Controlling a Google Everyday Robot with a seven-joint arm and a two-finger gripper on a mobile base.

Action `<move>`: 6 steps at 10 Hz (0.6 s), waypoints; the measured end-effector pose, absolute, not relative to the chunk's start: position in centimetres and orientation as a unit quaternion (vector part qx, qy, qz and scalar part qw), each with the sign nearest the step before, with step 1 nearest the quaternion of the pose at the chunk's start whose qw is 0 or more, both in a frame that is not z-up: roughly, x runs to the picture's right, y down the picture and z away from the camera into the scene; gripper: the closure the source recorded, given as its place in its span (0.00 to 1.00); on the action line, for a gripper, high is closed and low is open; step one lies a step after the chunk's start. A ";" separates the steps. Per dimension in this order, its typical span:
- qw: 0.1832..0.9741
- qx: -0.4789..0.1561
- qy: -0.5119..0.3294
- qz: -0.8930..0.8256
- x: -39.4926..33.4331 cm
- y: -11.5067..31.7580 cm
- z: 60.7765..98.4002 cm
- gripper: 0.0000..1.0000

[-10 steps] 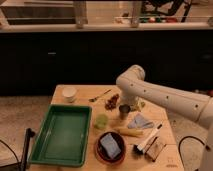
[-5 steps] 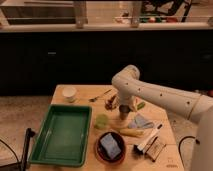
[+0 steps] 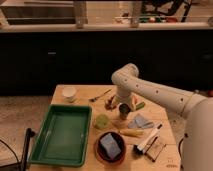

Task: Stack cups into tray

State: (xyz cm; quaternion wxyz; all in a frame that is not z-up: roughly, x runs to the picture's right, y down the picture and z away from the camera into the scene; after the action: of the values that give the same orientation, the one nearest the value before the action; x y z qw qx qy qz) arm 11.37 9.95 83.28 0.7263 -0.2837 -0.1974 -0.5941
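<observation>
Your arm (image 3: 150,92) has barely moved; the gripper (image 3: 121,104) hangs right of the tray at the grey cup (image 3: 123,113), grip impossible to tell.

A cream-white robot arm (image 3: 162,96) is pictured, formed of thick, smooth, rounded segments and capped by a bulbous elbow joint (image 3: 125,78). A row of small dark dots is seen along the long segment. The gripper (image 3: 121,106) is seen at the arm's end, above the middle of the wooden table (image 3: 82,95).
</observation>
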 end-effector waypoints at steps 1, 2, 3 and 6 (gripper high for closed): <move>0.724 -0.288 -0.204 -0.593 11.4 9.9 83.6 0.20; 0.721 -0.293 -0.213 -0.590 11.4 9.9 83.9 0.20; 0.719 -0.301 -0.221 -0.586 11.6 10.0 84.4 0.20; 0.718 -0.315 -0.236 -0.574 12.2 10.1 85.4 0.20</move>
State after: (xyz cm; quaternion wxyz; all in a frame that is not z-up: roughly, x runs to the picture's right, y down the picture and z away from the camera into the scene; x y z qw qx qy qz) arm 12.19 10.13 85.38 0.7182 -0.3150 -0.2362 -0.5738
